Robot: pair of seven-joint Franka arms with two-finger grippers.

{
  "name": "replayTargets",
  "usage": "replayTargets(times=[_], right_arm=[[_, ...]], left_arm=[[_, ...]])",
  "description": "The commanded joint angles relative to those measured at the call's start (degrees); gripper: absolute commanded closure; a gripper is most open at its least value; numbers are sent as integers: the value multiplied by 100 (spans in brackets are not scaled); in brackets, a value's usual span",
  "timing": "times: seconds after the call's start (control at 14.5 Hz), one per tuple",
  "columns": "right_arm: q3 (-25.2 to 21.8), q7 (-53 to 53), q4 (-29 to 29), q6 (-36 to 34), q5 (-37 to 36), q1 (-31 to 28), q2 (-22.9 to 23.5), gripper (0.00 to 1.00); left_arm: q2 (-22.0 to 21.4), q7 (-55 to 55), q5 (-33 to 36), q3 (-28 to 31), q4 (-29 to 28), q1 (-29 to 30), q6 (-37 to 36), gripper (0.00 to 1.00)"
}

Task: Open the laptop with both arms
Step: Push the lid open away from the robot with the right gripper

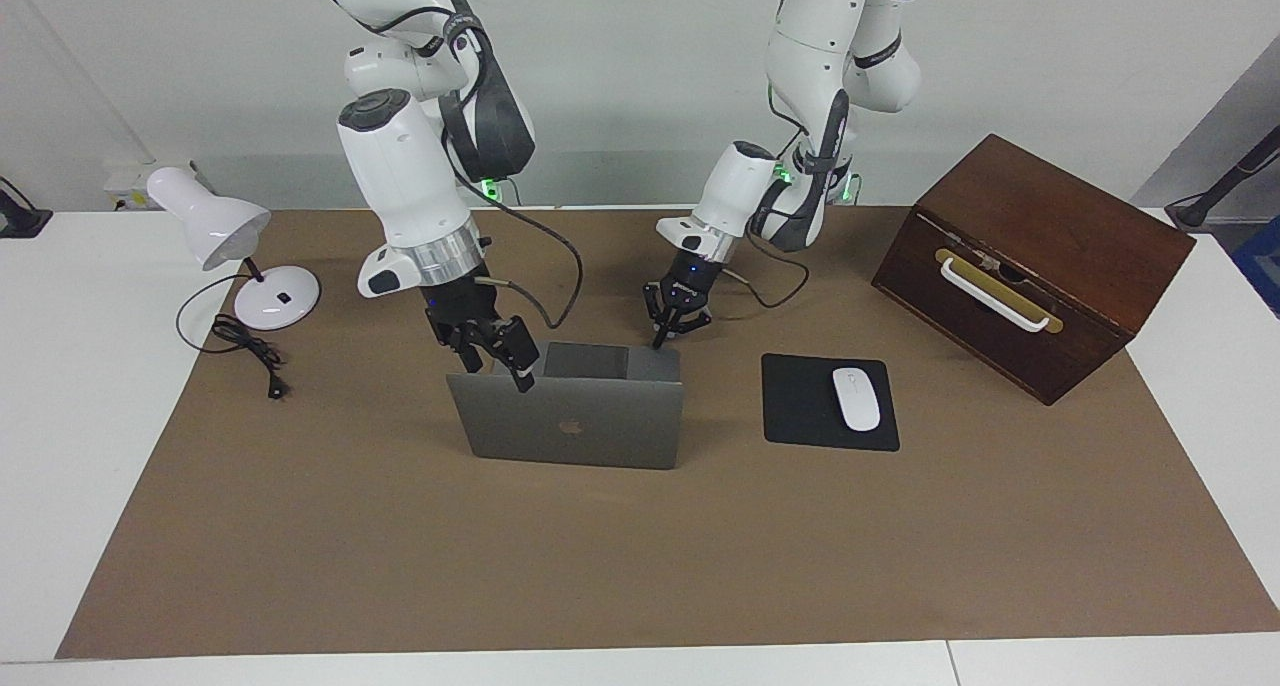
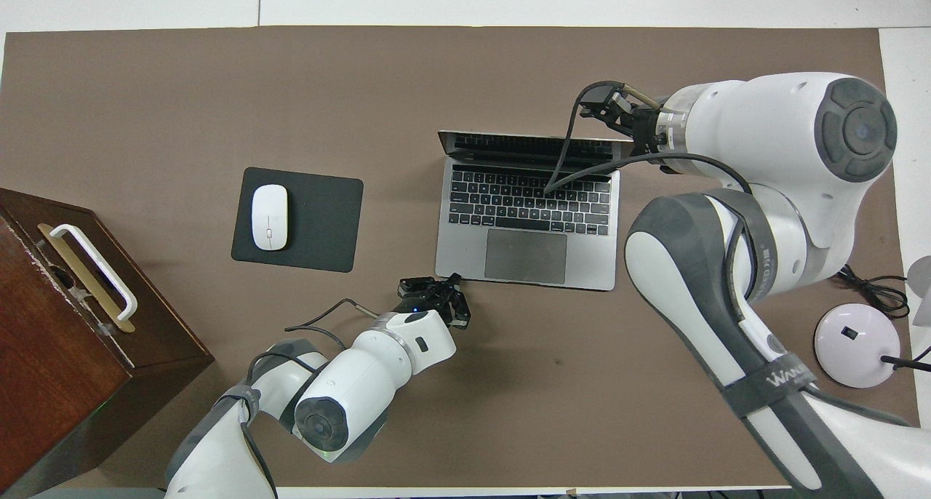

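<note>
Silver laptop [image 1: 575, 416] lid, frame centre, nearly upright: your right gripper [image 1: 497, 354] is open at its edge, left gripper [image 1: 667, 334] clenched empty at the deck corner; overpushing tips it.

My left pincer [image 1: 661, 343] sits shut at the laptop's [image 1: 580, 421] base corner nearest the robots. My right pincer [image 1: 497, 366] is at the lid's top edge. Toward the left arm's end lie the mouse [image 1: 856, 398] on its mouse pad [image 1: 800, 406], then the wooden box [image 1: 1030, 261]; the desk lamp [image 1: 235, 246] stands at the right arm's end of the worktop [image 1: 620, 556].
</note>
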Motion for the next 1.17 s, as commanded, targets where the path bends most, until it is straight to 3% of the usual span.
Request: replayTargets(times=[0.0, 0.69, 1.1], right_arm=[[58, -191, 401, -94, -103, -138, 248, 0], [58, -472, 893, -111, -103, -278, 635, 0], [58, -980, 1166, -804, -200, -410, 636, 0]], left_arm=[[273, -21, 148, -3, 110, 146, 73, 100], [273, -21, 148, -3, 119, 146, 82, 100], [273, -21, 148, -3, 110, 146, 82, 100]])
